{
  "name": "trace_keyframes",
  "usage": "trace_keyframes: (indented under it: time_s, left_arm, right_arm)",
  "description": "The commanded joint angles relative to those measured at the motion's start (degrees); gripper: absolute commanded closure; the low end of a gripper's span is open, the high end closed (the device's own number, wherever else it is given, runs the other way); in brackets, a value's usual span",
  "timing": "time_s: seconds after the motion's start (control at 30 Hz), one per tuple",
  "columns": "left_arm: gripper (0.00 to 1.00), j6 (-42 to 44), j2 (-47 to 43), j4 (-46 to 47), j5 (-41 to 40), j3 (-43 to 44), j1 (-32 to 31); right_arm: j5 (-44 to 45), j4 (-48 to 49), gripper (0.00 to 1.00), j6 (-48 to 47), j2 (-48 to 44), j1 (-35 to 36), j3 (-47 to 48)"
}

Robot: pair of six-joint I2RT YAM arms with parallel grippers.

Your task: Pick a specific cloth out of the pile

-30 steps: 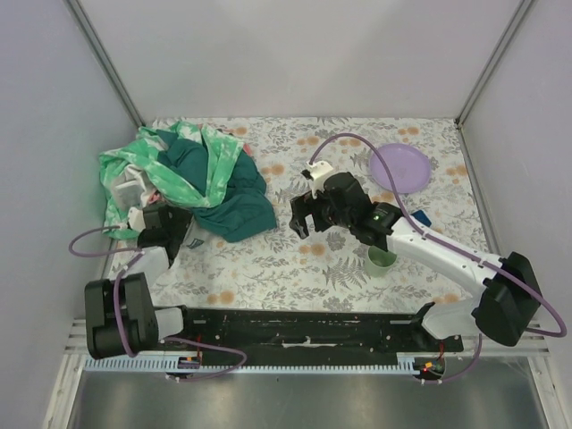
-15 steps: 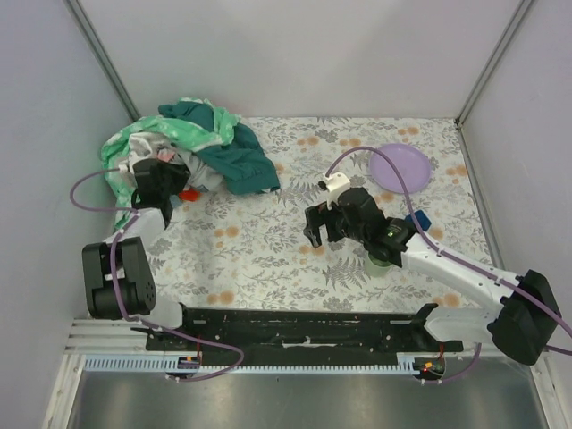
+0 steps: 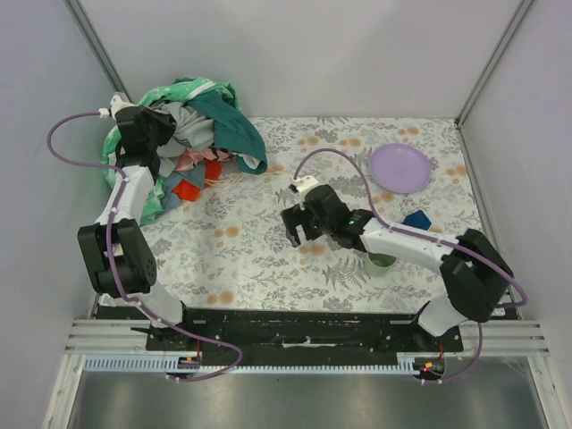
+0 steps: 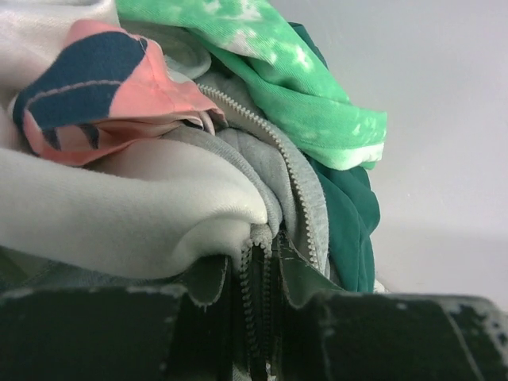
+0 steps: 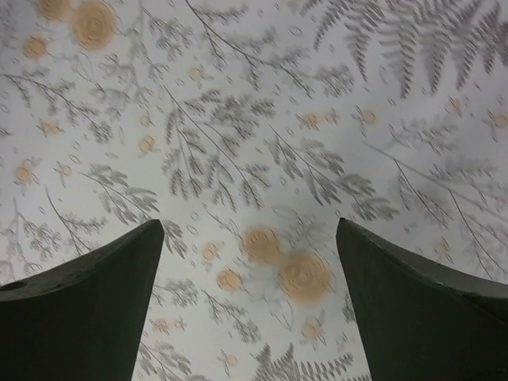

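The pile (image 3: 201,112) is bunched up at the back left corner, dark teal and mint-green pieces on top. My left gripper (image 3: 159,134) is raised into it and shut on a grey zippered cloth (image 4: 290,190). The zipper runs down between the closed jaws of this gripper (image 4: 258,317). White fabric (image 4: 119,214), a pink and navy piece (image 4: 95,87) and the mint-green cloth (image 4: 317,103) hang around it. Parts of the orange-red cloth (image 3: 188,189) show on the table under the lifted heap. My right gripper (image 3: 297,225) hovers open over the flowered table (image 5: 238,119) near the middle, nothing between its fingers (image 5: 103,302).
A green cup (image 3: 382,261) stands under the right forearm. A purple plate (image 3: 400,167) lies at the back right and a small blue object (image 3: 416,218) sits in front of it. Grey walls close in the left, back and right sides.
The left gripper shut on the pile and drew it up and back to the left corner, baring orange-red fabric underneath. The right elbow drew slightly left and away from the near edge.
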Motion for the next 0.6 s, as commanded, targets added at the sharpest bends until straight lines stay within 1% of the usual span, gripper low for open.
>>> trace_keyframes:
  time_s: [0.0, 0.07, 0.13, 0.17, 0.23, 0.33, 0.4, 0.5, 0.53, 0.57]
  left_arm:
    - [0.98, 2.7, 0.2, 8.2, -1.0, 5.3, 0.5]
    - [0.98, 2.4, -0.1, 7.4, -1.6, 5.3, 0.5]
    - [0.98, 2.7, -0.2, 5.9, -2.1, 5.7, 0.5]
    - [0.98, 2.3, -0.4, 5.0, -2.6, 5.8, 0.5]
    - [0.98, 1.9, -0.8, 4.0, -2.8, 5.7, 0.5]
    - [0.98, 1.2, -0.9, 2.2, -2.9, 6.4, 0.4]
    - [0.98, 1.4, -0.9, 0.8, -3.0, 7.1, 0.4]
    - [0.98, 1.5, -1.0, 0.0, -2.6, 7.4, 0.4]
    - [0.98, 1.5, -1.1, -0.2, -2.7, 7.5, 0.4]
    - [0.98, 1.4, -1.2, -0.4, -2.8, 7.6, 0.4]
  right_arm:
    - [-3.3, 13.4, 0.02, 4.3, 10.9, 2.9, 10.7]
    - [-0.8, 19.6, 0.02, 13.2, 18.7, 3.8, 15.6]
    - [2.0, 23.1, 0.02, 21.0, 27.1, 4.6, 21.8]
    - [3.4, 24.1, 0.02, 22.6, 31.9, 5.1, 26.5]
    - [5.7, 23.8, 0.02, 23.5, 40.9, 6.7, 36.3]
    - [9.1, 20.0, 0.02, 24.2, 52.0, 8.5, 52.5]
    - [7.7, 18.6, 0.05, 25.6, 58.7, 8.7, 61.5]
    - [8.3, 19.7, 0.11, 28.6, 66.2, 8.8, 71.1]
    - [8.2, 17.7, 0.13, 29.4, 68.2, 8.6, 74.6]
    - [8.5, 13.1, 0.13, 30.3, 70.1, 8.4, 79.5]
